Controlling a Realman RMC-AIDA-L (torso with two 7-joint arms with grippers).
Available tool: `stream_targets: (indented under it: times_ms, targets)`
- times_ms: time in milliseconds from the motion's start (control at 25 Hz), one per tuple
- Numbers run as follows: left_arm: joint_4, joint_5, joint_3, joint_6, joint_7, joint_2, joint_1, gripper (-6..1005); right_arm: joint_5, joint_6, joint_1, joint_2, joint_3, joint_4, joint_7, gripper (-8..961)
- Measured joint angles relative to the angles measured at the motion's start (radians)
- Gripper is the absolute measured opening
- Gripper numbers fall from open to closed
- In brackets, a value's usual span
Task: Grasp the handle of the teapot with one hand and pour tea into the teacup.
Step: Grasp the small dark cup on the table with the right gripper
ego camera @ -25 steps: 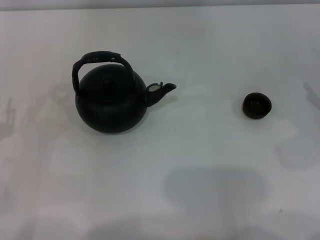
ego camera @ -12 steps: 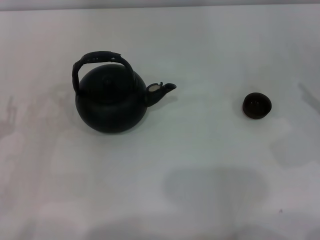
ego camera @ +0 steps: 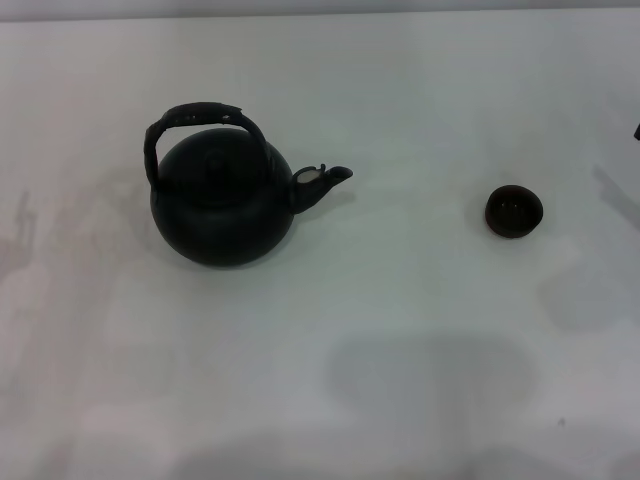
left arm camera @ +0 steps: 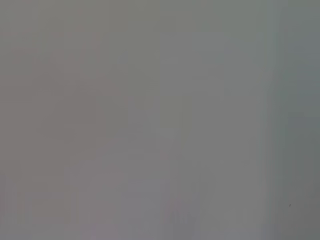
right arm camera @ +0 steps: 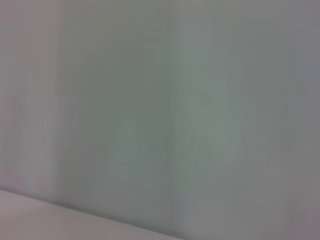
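Note:
The teapot is a large round matte-black pot standing upright on the left part of the white table in the head view. Its handle arches over the lid, and its short spout with a pale patch points right. The teacup, tiny, dark and handleless, sits well to the right of the spout. A dark sliver at the right edge, farther back than the cup, looks like the tip of my right gripper. My left gripper is out of view. Both wrist views show only a blank pale surface.
The white table stretches around both objects. A soft grey shadow lies on it near the front edge, and fainter shadows fall along the left and right sides.
A dark sliver has come into the head view at the right edge, and the shadow on the right side has shifted. Teapot and teacup have not moved.

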Motion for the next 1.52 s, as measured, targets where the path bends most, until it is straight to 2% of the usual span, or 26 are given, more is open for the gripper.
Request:
stream_targets:
  times_ms: [240, 440, 640, 800, 1160, 1400, 1520]
  targets:
    - [0.001, 0.000, 0.000, 0.000, 0.000, 0.000, -0.001, 500, -0.069, 0.011, -0.003, -0.013, -0.020, 0.064, 0.063, 826]
    - [-0.001, 0.000, 0.000, 0.000, 0.000, 0.000, -0.002, 500, -0.253, 0.015, 0.000, -0.025, -0.021, 0.197, 0.211, 821]
    - [-0.001, 0.009, 0.000, 0.000, 0.000, 0.000, -0.002, 500, -0.461, 0.017, 0.030, -0.022, -0.021, 0.317, 0.365, 816]
    - [-0.003, 0.012, 0.000, 0.001, 0.000, 0.000, -0.002, 500, -0.593, 0.028, 0.057, -0.006, -0.021, 0.396, 0.456, 812]
    - [0.001, 0.037, 0.000, 0.006, 0.000, 0.000, 0.004, 500, -0.756, 0.061, 0.083, 0.040, -0.022, 0.514, 0.530, 804]
    - [0.002, 0.038, 0.000, 0.006, 0.000, 0.000, 0.003, 500, -0.851, -0.002, 0.112, 0.078, -0.022, 0.529, 0.526, 798]
    - [0.002, 0.040, 0.000, 0.006, 0.000, 0.000, 0.002, 500, -0.874, -0.041, 0.119, 0.088, -0.034, 0.543, 0.522, 795]
